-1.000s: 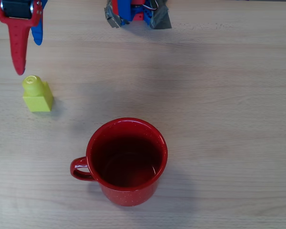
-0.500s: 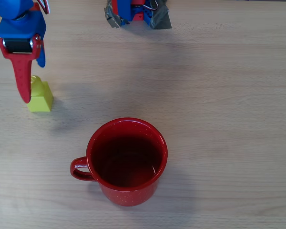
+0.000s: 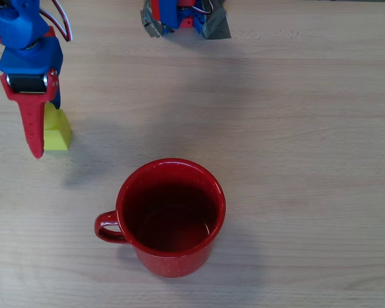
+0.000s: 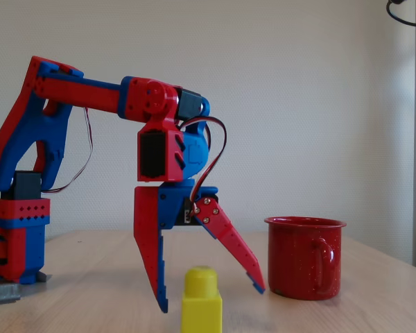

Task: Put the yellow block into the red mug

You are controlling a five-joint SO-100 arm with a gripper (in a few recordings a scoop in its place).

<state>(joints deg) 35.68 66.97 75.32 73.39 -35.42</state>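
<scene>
A red and blue arm is bent over at the wrist, its tool pointed down with fingers spread apart, released. The yellow block is seen on the counter, upright beside the red finger, up-left of the red mug.

Bare wooden table stretches between the yellow block, hemmed on its left by the lowered, spread-fingered gripper, and the red mug, whose wide mouth stands unobstructed from above.
</scene>
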